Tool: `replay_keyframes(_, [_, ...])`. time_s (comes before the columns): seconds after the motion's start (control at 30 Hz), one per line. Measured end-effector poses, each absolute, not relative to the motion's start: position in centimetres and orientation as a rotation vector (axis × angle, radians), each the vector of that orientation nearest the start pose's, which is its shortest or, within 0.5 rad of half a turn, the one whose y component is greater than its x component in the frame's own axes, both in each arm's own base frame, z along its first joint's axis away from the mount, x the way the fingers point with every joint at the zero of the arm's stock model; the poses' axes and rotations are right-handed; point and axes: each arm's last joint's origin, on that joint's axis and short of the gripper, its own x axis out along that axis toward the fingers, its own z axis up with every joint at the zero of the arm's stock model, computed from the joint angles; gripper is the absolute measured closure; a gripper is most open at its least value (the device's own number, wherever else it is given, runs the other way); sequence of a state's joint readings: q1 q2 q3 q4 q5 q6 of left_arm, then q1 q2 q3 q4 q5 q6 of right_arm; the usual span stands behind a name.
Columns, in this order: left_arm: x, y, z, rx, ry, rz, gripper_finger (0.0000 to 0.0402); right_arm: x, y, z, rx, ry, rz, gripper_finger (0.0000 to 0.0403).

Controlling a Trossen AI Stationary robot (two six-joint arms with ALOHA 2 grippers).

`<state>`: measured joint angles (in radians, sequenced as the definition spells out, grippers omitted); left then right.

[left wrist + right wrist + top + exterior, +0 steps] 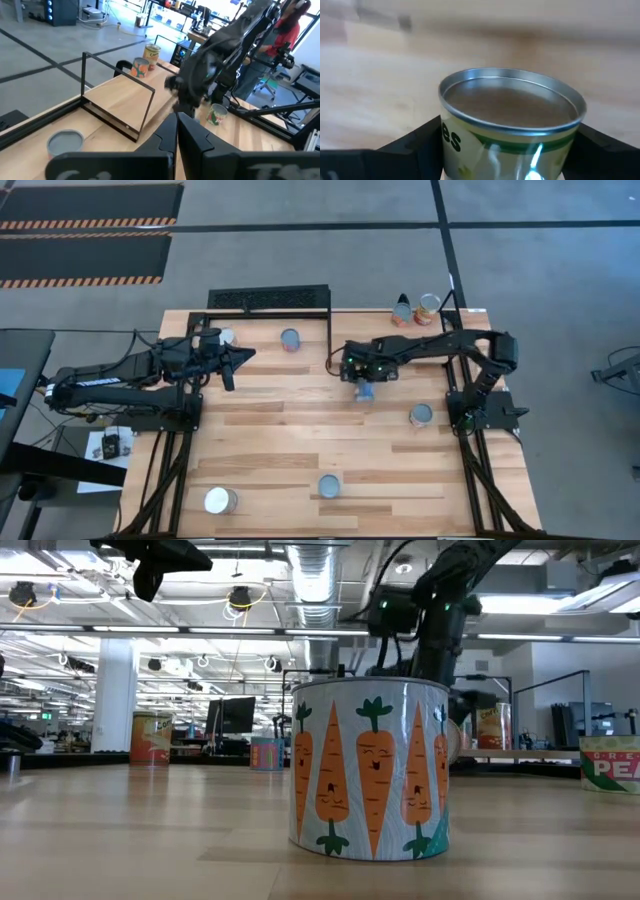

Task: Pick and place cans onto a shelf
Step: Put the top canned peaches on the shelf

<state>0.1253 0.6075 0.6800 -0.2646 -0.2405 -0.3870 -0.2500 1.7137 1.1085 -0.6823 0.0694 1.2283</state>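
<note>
My right gripper (365, 387) is over the middle of the table, shut on a silver-topped can (512, 120) with a green and white label. My left gripper (243, 357) is shut and empty, held high above the shelf (262, 352), a light wood plank edged by black bars at the table's far left. It also shows in the left wrist view (176, 131). One can (290, 338) stands upright on the shelf. Another can (228, 336) is half hidden by the left arm. In the low view the held can is hidden behind a carrot-print can (370, 770). My right gripper pinches the can between its two fingers, on opposite sides of the side wall (451, 146) just below the top rim. The fingers (422, 142) come at it slanting from above. The can sits upright in the hold; its bottom does not show.
Loose cans stand at the table's right (421, 415), near middle (329, 485) and near left (219, 500). Two more cans (428, 308) stand at the far edge. A black grate (268, 298) lies beyond the shelf. A person (292, 20) stands past the table.
</note>
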Motion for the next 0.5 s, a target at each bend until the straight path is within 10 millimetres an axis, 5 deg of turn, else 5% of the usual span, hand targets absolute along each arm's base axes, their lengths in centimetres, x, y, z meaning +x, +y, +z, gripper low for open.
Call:
replay_keyframes(0.27, [13.6,2.3,31.3,-0.374,0.125,0.370,0.0402,29.4,-6.0,23.2,0.782,0.578,-1.233,0.0096])
replay_keyframes(0.5, [13.6,2.3,31.3,-0.375,0.128,0.358,0.0402,29.4,-7.5,23.0,0.515,0.355,-1.469,0.0096])
